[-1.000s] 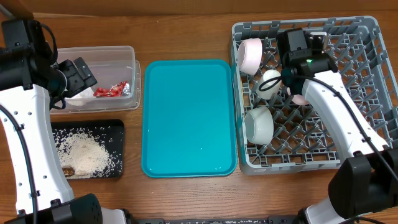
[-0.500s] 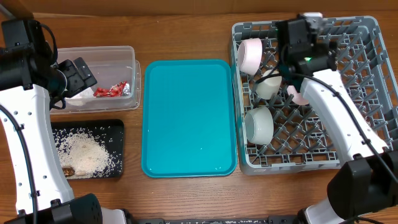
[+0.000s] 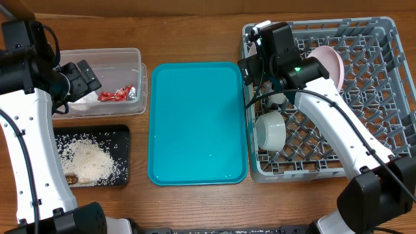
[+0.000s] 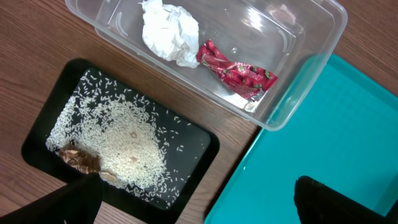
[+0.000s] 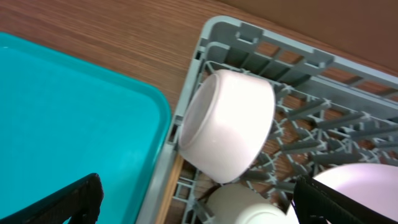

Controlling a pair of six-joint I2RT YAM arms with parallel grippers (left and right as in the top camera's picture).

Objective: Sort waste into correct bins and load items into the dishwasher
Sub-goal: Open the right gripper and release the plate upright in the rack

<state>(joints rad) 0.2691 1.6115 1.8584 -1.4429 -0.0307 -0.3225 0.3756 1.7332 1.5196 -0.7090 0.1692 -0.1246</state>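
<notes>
Both wide open, empty, left gripper (image 4: 200,202) over clear tub, right gripper (image 5: 199,208) seemingly clear of pale bowl (image 5: 227,124)

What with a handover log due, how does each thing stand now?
left gripper: open, empty
right gripper: open, empty
clear tub: holds napkin and red wrapper
black tray: holds rice scraps
teal tray: bare
dish rack: loaded with bowls, pink plate
corner bowl: tipped on its side
</notes>
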